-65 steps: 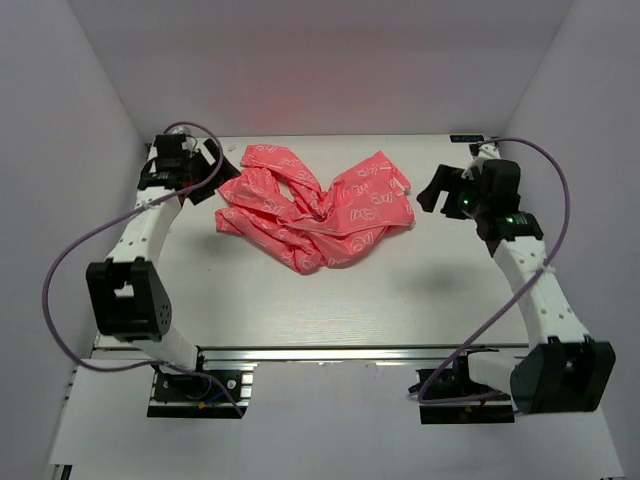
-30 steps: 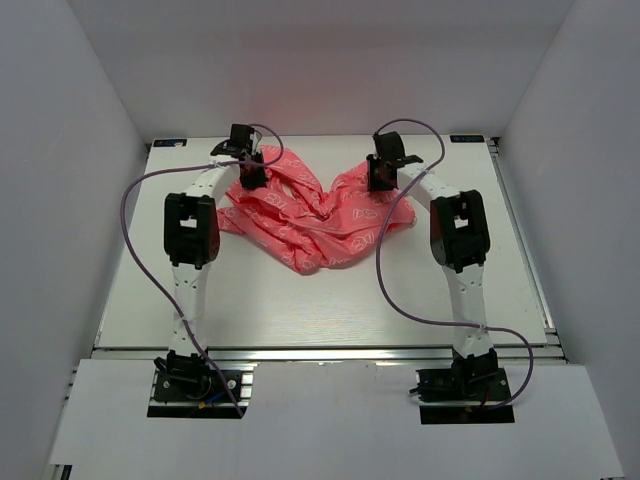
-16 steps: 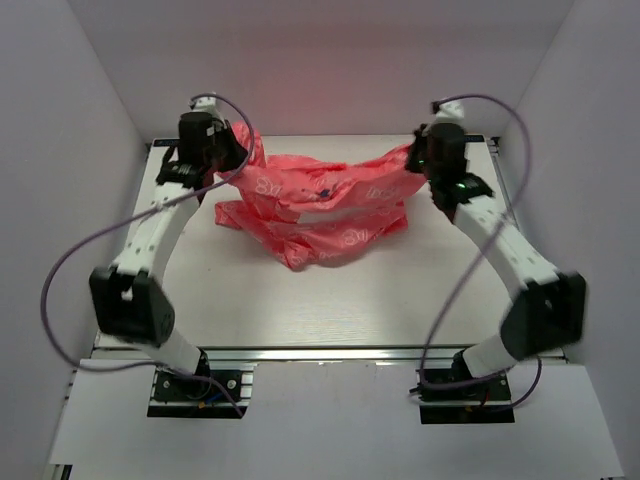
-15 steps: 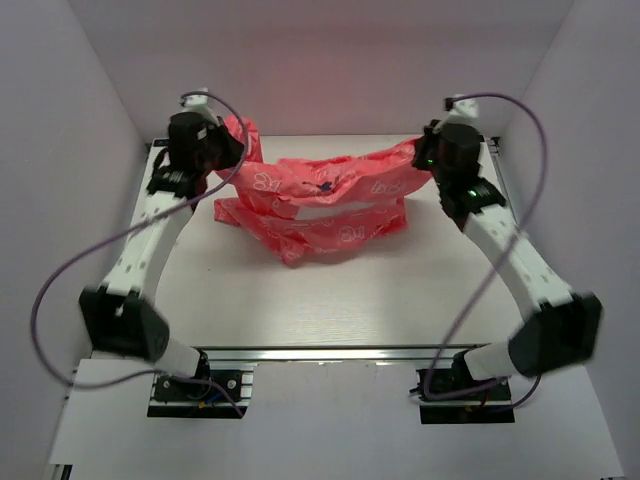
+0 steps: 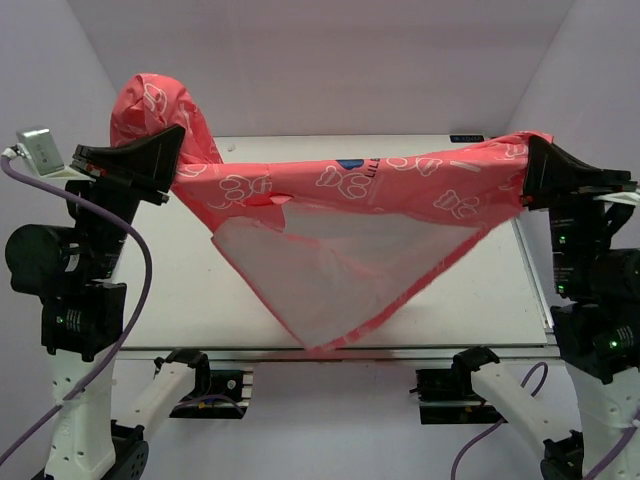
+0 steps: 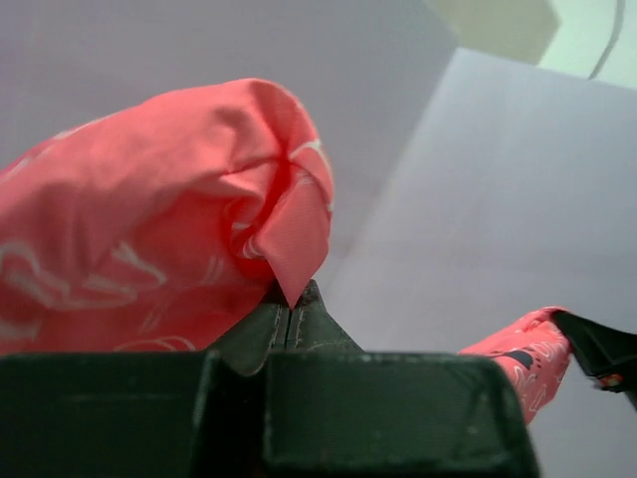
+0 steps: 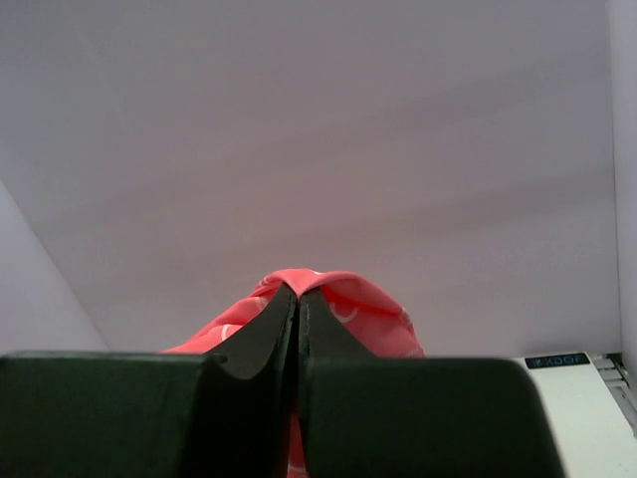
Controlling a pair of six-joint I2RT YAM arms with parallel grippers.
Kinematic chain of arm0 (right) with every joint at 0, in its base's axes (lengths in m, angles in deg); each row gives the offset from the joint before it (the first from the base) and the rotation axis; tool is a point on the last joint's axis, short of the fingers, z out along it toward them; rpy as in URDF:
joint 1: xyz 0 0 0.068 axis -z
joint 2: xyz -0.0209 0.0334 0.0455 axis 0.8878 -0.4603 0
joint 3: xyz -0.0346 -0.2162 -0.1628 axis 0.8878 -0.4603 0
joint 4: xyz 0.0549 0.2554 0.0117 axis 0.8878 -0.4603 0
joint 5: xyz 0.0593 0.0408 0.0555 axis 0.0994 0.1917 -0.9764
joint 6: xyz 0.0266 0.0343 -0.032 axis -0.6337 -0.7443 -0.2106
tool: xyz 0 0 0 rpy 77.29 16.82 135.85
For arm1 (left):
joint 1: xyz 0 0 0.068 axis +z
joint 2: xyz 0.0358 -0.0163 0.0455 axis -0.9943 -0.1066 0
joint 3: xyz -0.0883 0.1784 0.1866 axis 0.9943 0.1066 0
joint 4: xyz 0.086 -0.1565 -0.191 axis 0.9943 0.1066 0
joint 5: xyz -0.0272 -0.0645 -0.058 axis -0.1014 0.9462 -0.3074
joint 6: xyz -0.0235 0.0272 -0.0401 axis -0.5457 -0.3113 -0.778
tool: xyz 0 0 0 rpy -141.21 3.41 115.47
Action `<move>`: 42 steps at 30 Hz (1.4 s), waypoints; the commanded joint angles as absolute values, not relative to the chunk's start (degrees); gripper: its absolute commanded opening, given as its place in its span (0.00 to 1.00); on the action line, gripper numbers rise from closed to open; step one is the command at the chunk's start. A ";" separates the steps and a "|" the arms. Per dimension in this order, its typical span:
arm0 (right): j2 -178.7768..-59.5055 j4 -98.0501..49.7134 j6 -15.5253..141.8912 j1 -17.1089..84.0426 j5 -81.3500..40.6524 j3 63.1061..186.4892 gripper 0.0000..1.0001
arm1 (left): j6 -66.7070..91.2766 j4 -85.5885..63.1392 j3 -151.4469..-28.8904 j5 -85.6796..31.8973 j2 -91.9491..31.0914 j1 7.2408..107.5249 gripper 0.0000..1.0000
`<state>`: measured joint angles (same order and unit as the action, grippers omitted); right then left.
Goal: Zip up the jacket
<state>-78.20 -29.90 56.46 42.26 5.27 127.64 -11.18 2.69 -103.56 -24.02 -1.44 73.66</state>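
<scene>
**Overhead view.** Bright, even, diffuse light from above. The jacket (image 5: 400, 185) is sharp and its colour saturated. Its lower panel is the pale, whitish inner side of the cloth. The wall (image 5: 340, 70) behind the jacket carries a faint pink cast. The left arm (image 5: 70, 270) and right arm (image 5: 590, 270) flank the jacket, large and close to the lens.

**Left wrist view.** The jacket is close to the lens and soft-focused, with shade in its folds. The jaws below the jacket are dark, with little detail. There is a bright pale patch up and right of the jacket.

**Right wrist view.** Dimmer. The wall above the jacket grades grey-pink. The jaws in front of the jacket are underexposed.
</scene>
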 commanded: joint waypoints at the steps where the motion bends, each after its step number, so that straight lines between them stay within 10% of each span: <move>1: -78.22 -35.06 57.26 43.08 11.81 130.55 0.00 | -15.06 1.95 -106.50 -25.48 -3.88 74.30 0.00; 10: -91.04 -45.01 41.91 43.17 30.17 114.77 0.00 | -17.97 4.69 -100.98 -39.27 -28.20 74.21 0.00; 15: -108.34 -40.89 38.54 47.45 18.62 108.49 0.03 | -17.27 2.65 -103.76 -38.50 -50.78 74.21 0.00; 18: -118.99 -40.70 39.58 49.06 8.75 113.38 0.58 | -16.04 13.26 -120.43 -35.86 -66.78 74.04 0.31; 20: -123.03 -41.76 42.38 48.97 5.77 116.74 0.89 | -14.64 19.78 -130.70 -35.24 -73.66 74.04 0.73; 21: -123.40 -42.29 43.53 48.97 4.88 118.93 0.89 | -13.94 20.58 -132.24 -35.68 -74.46 73.95 0.97; 42: -109.68 -43.35 33.09 33.33 -1.38 90.47 0.89 | -17.18 16.72 -78.56 -35.16 -39.91 65.17 0.98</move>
<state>-108.25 -46.75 37.44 33.01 -2.69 90.05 -17.57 18.74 -79.84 -38.03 -37.00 67.15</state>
